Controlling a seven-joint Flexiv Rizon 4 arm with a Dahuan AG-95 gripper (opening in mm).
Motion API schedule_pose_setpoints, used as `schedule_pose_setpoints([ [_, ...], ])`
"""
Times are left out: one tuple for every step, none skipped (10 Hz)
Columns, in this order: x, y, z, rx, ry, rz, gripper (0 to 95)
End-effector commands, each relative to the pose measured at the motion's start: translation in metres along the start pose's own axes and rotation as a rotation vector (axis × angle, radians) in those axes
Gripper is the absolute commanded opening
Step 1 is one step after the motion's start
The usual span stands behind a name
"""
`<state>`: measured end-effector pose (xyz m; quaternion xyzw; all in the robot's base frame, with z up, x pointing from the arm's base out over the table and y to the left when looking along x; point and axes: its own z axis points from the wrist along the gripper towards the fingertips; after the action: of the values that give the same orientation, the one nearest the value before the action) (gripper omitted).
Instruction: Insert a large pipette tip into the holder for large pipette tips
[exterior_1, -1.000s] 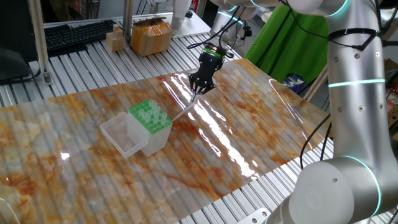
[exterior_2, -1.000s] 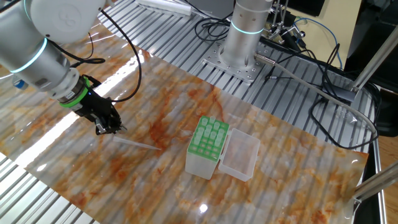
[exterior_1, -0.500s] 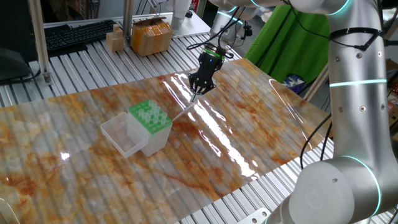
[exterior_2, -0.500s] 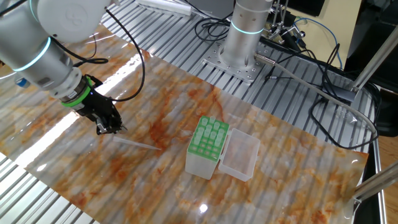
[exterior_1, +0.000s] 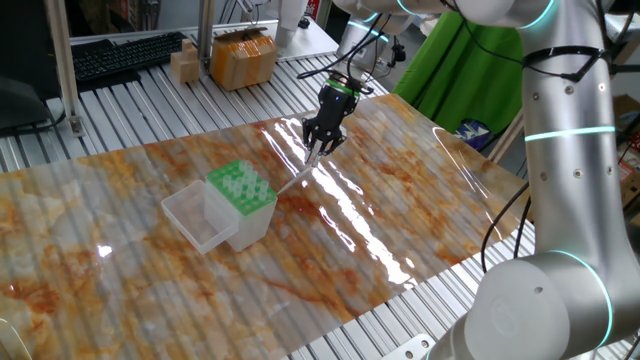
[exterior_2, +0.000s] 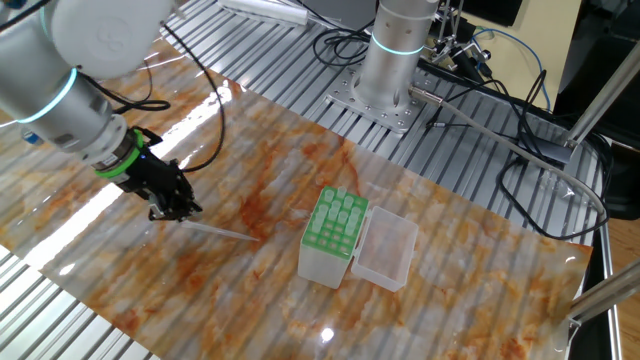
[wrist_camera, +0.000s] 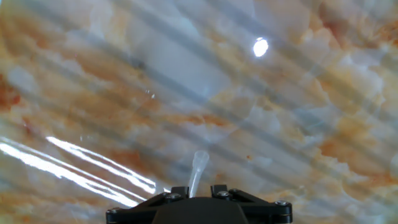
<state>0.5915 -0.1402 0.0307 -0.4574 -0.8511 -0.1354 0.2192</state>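
The large pipette tip (exterior_1: 296, 178) is a thin translucent cone lying on the marbled table, its point towards the holder. It also shows in the other fixed view (exterior_2: 222, 232) and in the hand view (wrist_camera: 198, 167). My gripper (exterior_1: 316, 148) is slightly open above its wide end, low over the table; it also shows in the other fixed view (exterior_2: 178, 210) and the hand view (wrist_camera: 191, 190). The holder for large pipette tips (exterior_1: 241, 188) is a clear box with a green holed rack, a short way from the tip's point; it also shows in the other fixed view (exterior_2: 336, 221).
The holder's clear lid (exterior_1: 196, 218) lies open flat beside the box. Cardboard boxes (exterior_1: 242, 55) and a keyboard (exterior_1: 125, 52) stand beyond the table's far edge. The arm's base (exterior_2: 395, 60) and cables (exterior_2: 500, 130) are at the other side.
The gripper has shifted slightly away from the holder with nothing in it. The holder has not moved.
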Motion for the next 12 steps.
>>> schedule_pose_setpoints([
  [-0.004,-0.001,0.001,-0.012,-0.002,0.027,19.0],
  [-0.007,-0.001,0.000,-0.018,0.001,0.046,19.0],
  [-0.010,-0.001,-0.001,-0.031,0.012,0.065,19.0],
  [-0.013,-0.002,-0.001,-0.038,0.019,0.080,19.0],
  [-0.016,-0.002,-0.002,-0.047,0.024,0.097,19.0],
  [-0.017,-0.002,-0.002,-0.059,0.020,0.112,19.0],
  [-0.017,-0.002,-0.002,-0.080,0.017,0.142,19.0],
  [-0.017,-0.002,-0.002,-0.095,0.023,0.151,19.0],
  [-0.017,-0.002,-0.002,-0.099,0.020,0.155,19.0],
  [-0.017,-0.002,-0.002,-0.106,0.019,0.150,19.0],
  [-0.017,-0.002,-0.002,-0.115,0.027,0.147,19.0],
  [-0.017,-0.002,-0.002,-0.126,0.037,0.143,19.0],
])
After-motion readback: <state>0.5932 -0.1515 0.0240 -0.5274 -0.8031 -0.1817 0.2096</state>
